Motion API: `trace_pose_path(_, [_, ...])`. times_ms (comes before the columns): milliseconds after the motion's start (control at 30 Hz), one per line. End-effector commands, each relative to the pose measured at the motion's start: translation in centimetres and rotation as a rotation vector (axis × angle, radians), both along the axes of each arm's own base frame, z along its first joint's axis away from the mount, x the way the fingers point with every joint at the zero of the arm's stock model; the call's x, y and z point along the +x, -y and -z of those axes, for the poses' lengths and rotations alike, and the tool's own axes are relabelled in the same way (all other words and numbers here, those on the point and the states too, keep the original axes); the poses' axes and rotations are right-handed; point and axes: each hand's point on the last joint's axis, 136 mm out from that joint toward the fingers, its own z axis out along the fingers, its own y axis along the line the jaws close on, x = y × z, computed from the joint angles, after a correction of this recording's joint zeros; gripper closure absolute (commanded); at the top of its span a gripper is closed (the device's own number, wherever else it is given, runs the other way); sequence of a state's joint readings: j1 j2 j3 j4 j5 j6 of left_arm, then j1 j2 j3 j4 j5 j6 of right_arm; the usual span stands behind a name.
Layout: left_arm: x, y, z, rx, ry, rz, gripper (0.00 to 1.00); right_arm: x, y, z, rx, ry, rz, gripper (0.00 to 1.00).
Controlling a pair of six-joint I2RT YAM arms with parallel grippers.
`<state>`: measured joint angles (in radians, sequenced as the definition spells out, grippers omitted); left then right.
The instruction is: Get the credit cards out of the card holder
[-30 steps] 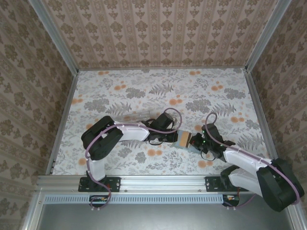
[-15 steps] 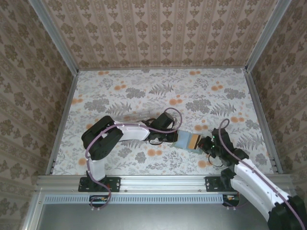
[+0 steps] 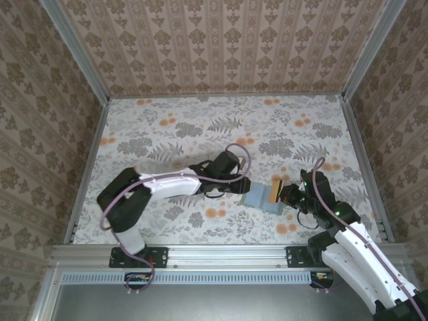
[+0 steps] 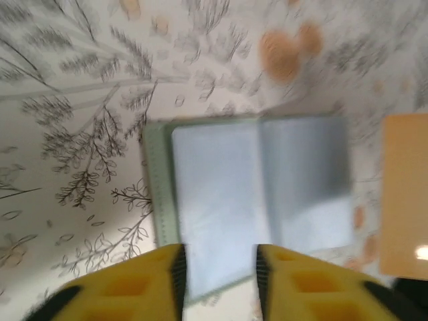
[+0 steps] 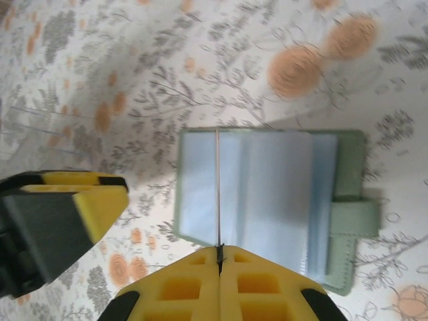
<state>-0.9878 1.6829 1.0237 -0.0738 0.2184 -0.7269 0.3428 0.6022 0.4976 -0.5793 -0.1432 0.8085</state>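
Note:
The card holder [image 3: 257, 198] lies open on the floral table, blue-grey inside up, grey-green rim and strap tab [image 5: 354, 221] showing. A tan-orange credit card [image 3: 276, 189] is held slanting in the air over the holder's right part. My right gripper [image 3: 285, 194] is shut on it. In the right wrist view the card is a thin line [image 5: 218, 194] rising from the closed fingertips [image 5: 219, 249] above the card holder [image 5: 281, 200]. My left gripper [image 4: 219, 271] is open just off the left edge of the card holder [image 4: 261, 200], its jaws apart over that edge. The tan card [image 4: 404, 194] shows at the right.
Patterned walls [image 3: 221, 47] and metal posts [image 3: 358, 53] close the table in on three sides. A metal rail [image 3: 221, 253] runs along the near edge. My left gripper's finger [image 5: 60, 214] sits close to the left of the holder.
My left gripper has opened and let go of the card holder. The right gripper has lifted the tan card.

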Motion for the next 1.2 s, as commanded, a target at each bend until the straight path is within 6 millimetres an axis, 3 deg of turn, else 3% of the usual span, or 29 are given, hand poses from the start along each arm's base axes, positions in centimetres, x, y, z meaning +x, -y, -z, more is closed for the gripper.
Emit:
trace_pose_path(0, [1.5,-2.1,-6.1,-0.037,0.158,-0.066,0.47,0.5,-1.2,-2.4,-0.055,0.057,-0.143,1.00])
trace_pose_path(100, [2.1,-5.4,-8.9,-0.051,0.233,-0.153,0.32,1.3,-2.1,-4.0,-0.101,0.070,-0.218,1.00])
trace_pose_path(200, [2.2,-9.5,-10.9,-0.051,0.298,-0.247,0.05,2.1,-3.6,-5.2,-0.144,0.098,-0.303,1.00])
trace_pose_path(233, [2.1,-11.0,-11.5,-0.049,0.322,-0.278,0.00,2.4,-4.2,-5.6,-0.169,0.111,-0.333,1.00])
trace_pose_path(433, [1.3,-19.1,-13.7,-0.046,0.406,-0.444,0.00,3.4,-9.3,-8.0,-0.399,0.251,-0.592,1.00])
trace_pose_path(567, [0.1,-23.3,-14.7,-0.065,0.455,-0.528,0.00,4.2,-13.3,-9.0,-0.509,0.356,-0.764,1.00])
trace_pose_path(833, [-2.0,-28.0,-15.5,-0.063,0.511,-0.609,0.00,4.6,-20.5,-9.6,-0.715,0.547,-1.101,1.00])
trace_pose_path(967, [-2.7,-29.2,-16.2,-0.062,0.540,-0.632,0.00,4.2,-23.0,-7.1,-0.879,0.610,-1.301,1.00])
trace_pose_path(1167, [-3.2,-30.2,-16.5,-0.050,0.550,-0.645,0.00,4.7,-25.7,-5.6,-0.988,0.736,-1.446,1.00])
